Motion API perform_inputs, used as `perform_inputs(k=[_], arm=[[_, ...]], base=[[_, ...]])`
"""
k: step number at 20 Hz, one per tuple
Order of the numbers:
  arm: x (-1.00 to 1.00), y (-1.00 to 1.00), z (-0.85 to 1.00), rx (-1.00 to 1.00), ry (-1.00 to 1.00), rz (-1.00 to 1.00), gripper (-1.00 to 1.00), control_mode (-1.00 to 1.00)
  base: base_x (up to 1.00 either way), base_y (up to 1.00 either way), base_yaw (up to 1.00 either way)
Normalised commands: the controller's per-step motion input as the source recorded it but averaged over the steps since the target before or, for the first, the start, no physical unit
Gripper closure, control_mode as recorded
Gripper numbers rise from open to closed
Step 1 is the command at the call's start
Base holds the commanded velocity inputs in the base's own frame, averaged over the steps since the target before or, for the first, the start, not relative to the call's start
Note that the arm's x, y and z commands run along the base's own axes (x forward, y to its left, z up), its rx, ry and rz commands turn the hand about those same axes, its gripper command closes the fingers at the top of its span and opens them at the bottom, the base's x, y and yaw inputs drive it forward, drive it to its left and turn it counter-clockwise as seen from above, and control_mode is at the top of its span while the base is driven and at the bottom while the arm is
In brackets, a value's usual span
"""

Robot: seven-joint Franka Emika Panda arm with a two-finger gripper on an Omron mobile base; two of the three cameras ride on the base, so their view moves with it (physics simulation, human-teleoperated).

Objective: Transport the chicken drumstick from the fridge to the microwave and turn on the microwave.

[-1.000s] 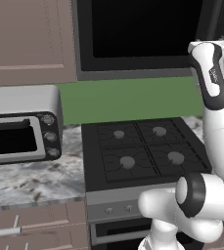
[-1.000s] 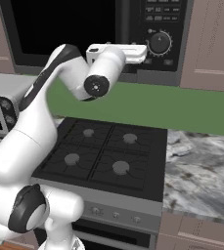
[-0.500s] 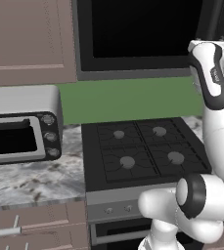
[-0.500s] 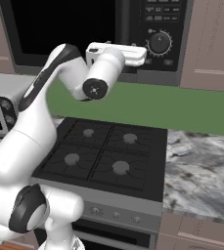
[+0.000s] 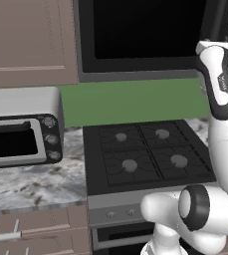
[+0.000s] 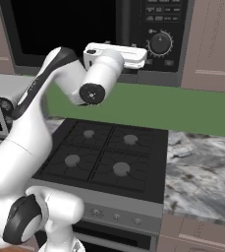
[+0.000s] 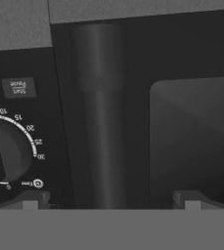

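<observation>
We're on the switch-on step: gripper (image 7: 111, 197), open and empty, faces the microwave (image 6: 84, 29) door handle (image 7: 100, 117); drumstick unseen, presumably inside; next shift to the start/pause button (image 7: 18, 87).

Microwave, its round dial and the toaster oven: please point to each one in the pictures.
microwave (image 5: 140, 30), left base view, on its black glass door.
dial (image 6: 160, 43), right base view, on the knob's middle.
toaster oven (image 5: 21, 99), left base view, on its silver top.

Microwave (image 5: 140, 35) above stove (image 5: 145, 159), toaster oven (image 5: 21, 129) left
</observation>
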Motion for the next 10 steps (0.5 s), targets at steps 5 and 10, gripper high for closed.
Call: perform_inputs(k=[5, 10], arm=[[-0.44, 0.02, 0.11, 0.03, 0.00, 0.00, -1.00, -1.00], [-0.55, 0.00, 0.02, 0.00, -0.02, 0.00, -1.00, -1.00]], base=[[0.00, 0.00, 0.00], [0.00, 0.00, 0.00]])
